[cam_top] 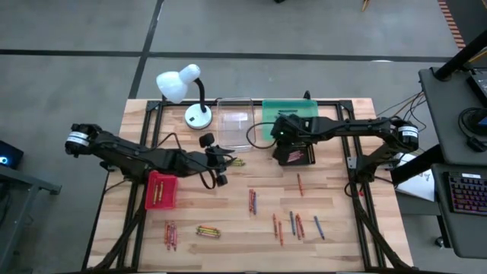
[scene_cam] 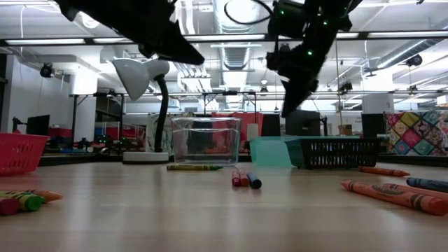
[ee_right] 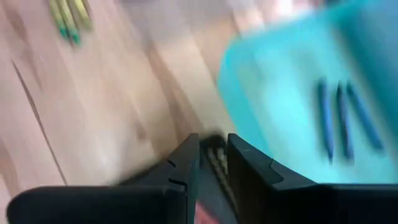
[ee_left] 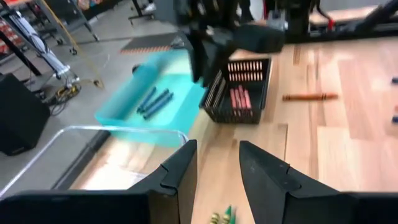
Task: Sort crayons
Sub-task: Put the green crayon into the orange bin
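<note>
Crayons (cam_top: 297, 225) lie scattered over the lower half of the surface (cam_top: 335, 190) — more sit in the trays.

Three blue ones lie in the teal tray (ee_left: 149, 102) at top centre, red ones in the black tray (ee_left: 239, 93) beside it. The right gripper (cam_top: 280, 131) hovers there, jaws slightly apart, empty; the left gripper (cam_top: 222, 158), mid-frame, jaws apart — empty.

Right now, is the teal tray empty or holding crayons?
Holding crayons: the teal tray has three blue crayons lying inside, seen in both wrist views.
</note>
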Available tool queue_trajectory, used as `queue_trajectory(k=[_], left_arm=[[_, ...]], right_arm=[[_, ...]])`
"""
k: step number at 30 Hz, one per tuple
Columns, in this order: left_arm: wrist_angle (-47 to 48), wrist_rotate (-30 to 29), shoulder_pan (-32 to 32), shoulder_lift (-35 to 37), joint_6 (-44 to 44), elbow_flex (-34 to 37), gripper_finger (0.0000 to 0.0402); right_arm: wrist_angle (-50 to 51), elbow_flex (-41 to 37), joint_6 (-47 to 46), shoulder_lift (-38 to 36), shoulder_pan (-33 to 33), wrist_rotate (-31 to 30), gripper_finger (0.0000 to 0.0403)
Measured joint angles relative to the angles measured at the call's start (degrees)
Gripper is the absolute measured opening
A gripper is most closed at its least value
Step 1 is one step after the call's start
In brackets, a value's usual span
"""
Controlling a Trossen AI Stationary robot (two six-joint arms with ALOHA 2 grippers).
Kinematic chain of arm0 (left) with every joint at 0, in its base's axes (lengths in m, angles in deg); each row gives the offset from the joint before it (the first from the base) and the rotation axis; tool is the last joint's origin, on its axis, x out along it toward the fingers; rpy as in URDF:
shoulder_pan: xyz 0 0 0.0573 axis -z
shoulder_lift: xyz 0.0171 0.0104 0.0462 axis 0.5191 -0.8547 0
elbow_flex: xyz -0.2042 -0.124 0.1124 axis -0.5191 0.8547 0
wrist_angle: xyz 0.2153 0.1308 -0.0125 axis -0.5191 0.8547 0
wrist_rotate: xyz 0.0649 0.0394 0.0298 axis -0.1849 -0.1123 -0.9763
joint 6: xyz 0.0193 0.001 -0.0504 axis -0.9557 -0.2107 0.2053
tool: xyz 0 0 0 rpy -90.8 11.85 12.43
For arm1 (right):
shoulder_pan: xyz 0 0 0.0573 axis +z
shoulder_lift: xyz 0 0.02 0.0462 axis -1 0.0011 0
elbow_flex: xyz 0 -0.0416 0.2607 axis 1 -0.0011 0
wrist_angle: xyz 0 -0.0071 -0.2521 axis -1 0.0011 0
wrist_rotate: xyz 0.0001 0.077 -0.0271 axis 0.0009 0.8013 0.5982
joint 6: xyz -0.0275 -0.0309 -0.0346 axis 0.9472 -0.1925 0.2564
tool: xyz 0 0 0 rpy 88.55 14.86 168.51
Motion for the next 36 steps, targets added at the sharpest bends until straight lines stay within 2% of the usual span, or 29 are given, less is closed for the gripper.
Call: queue_trajectory(k=[8,15,20,28,36], left_arm=[[5.11,0.04,-0.15,-1.08,2.41,0.02,0.0107],[6.4,1.98,-0.2,-1.08,0.99,3.24,0.0138],[-1.35,2.01,-0.42,-1.08,0.62,9.13,0.015],[-15.2,2.04,-0.48,-1.14,0.48,17.48,0.0146],[-22.89,2.07,-0.48,-7.43,1.71,19.57,0.0141]], right_arm=[[-15.58,-0.03,5.36,-0.64,0.27,0.06,0.0064],[-18.82,-0.07,7.73,-1.15,2.86,0.32,0.0063],[-18.9,-0.17,7.82,-1.17,4.41,0.32,0.0064],[-19.41,-0.2,7.84,-1.26,4.76,0.47,0.0059],[-19.74,-0.2,7.7,-1.26,4.76,0.49,0.0059]])
